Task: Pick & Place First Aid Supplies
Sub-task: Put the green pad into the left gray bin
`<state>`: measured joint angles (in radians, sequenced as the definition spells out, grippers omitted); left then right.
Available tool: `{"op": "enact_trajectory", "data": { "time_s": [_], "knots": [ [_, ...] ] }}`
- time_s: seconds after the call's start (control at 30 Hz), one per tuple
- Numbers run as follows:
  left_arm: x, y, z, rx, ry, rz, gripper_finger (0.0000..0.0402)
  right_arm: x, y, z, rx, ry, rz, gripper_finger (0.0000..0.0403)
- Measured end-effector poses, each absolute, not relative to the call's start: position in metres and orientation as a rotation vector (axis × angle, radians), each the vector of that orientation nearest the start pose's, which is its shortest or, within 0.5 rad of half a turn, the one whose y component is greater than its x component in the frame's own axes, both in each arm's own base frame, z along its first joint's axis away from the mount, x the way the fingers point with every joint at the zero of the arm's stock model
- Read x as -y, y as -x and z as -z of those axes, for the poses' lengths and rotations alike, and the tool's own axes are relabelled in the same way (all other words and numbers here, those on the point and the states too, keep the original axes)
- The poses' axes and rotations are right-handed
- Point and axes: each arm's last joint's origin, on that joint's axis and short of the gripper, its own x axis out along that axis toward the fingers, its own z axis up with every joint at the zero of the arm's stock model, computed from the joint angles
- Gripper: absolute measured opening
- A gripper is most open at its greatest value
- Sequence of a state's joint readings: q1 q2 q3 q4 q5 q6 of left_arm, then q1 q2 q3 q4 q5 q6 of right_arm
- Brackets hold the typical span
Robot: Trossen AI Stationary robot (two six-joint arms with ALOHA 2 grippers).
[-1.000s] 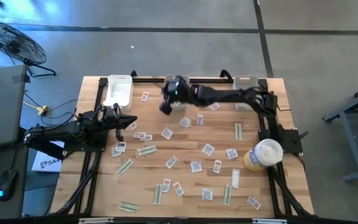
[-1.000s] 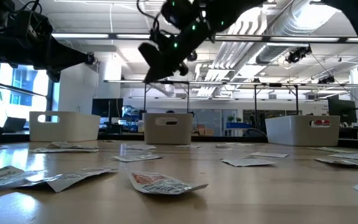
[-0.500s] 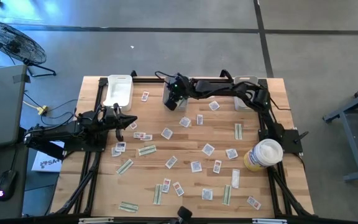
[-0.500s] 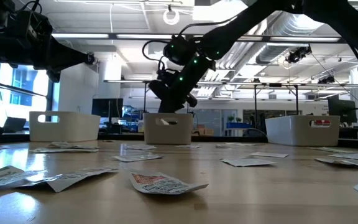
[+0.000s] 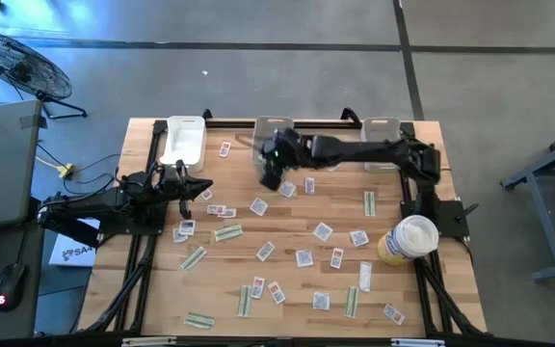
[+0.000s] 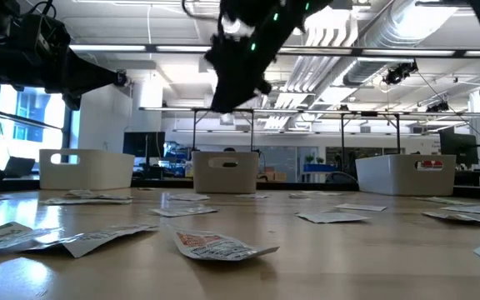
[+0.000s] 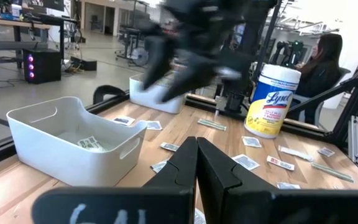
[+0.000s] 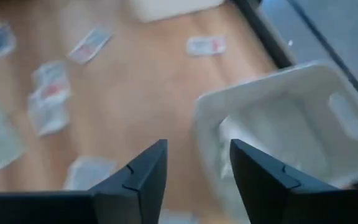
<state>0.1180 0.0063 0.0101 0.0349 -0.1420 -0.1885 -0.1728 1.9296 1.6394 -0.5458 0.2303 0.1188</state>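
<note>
At the near edge of the wooden worktop [image 5: 287, 275] the first aid supplies are lying scattered: a pale green strip [image 5: 199, 320] is resting by the near left corner, a white packet with red print [image 5: 392, 312] is sitting toward the near right corner, and in the low view a crumpled packet with red lettering [image 6: 219, 246] is lying closest of all. Further in, more white squarish packets [image 5: 323, 231] and green strips [image 5: 227, 232] are spreading across the middle of the worktop, well apart from one another. The Lysol wipes tub [image 5: 409, 239] is standing upright near the right edge. The left gripper [image 5: 203, 190] is waiting over the left edge, its fingers [image 7: 194, 163] pressing together with nothing between them. Beyond the middle, the right gripper [image 5: 271, 173] is hanging high above the worktop just in front of the middle bin [image 5: 270, 127] at the far edge; its two fingers [image 8: 143, 171] are standing apart with a clear gap, and they are gripping nothing. Its wrist camera is looking down on a white bin [image 8: 291, 130] beside bare wood dotted with packets [image 8: 87, 43]. A white bin [image 5: 183, 141] is sitting at the far left corner with nothing inside, and a third bin [image 5: 382, 129] is standing near the far right corner. Beyond the worktop, a seated person [image 7: 324, 62] is showing in the room.
</note>
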Motion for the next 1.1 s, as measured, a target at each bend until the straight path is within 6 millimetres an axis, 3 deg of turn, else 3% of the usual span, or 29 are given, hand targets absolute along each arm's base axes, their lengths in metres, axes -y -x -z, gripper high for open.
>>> {"op": "enact_trajectory", "data": {
  "time_s": [0.27, 0.53, 0.77, 1.1],
  "knots": [
    [-0.015, -0.096, -0.17, 0.062, 0.188, -0.254, 0.0001, -0.025, -0.383, -0.281, -1.07, -0.123, 0.35, 0.0172],
    [-0.015, -0.096, -0.17, 0.063, 0.188, -0.255, 0.0001, -0.116, -0.34, -0.271, -1.307, -0.198, 0.356, 0.0173],
    [-0.015, -0.096, -0.17, 0.063, 0.188, -0.255, 0.0001, -0.17, -0.313, -0.27, -1.358, -0.22, 0.3, 0.0174],
    [-0.016, -0.096, -0.17, 0.063, 0.188, -0.256, 0.0001, -0.217, -0.288, -0.257, -1.476, -0.255, 0.221, 0.0168]
  ]
}}
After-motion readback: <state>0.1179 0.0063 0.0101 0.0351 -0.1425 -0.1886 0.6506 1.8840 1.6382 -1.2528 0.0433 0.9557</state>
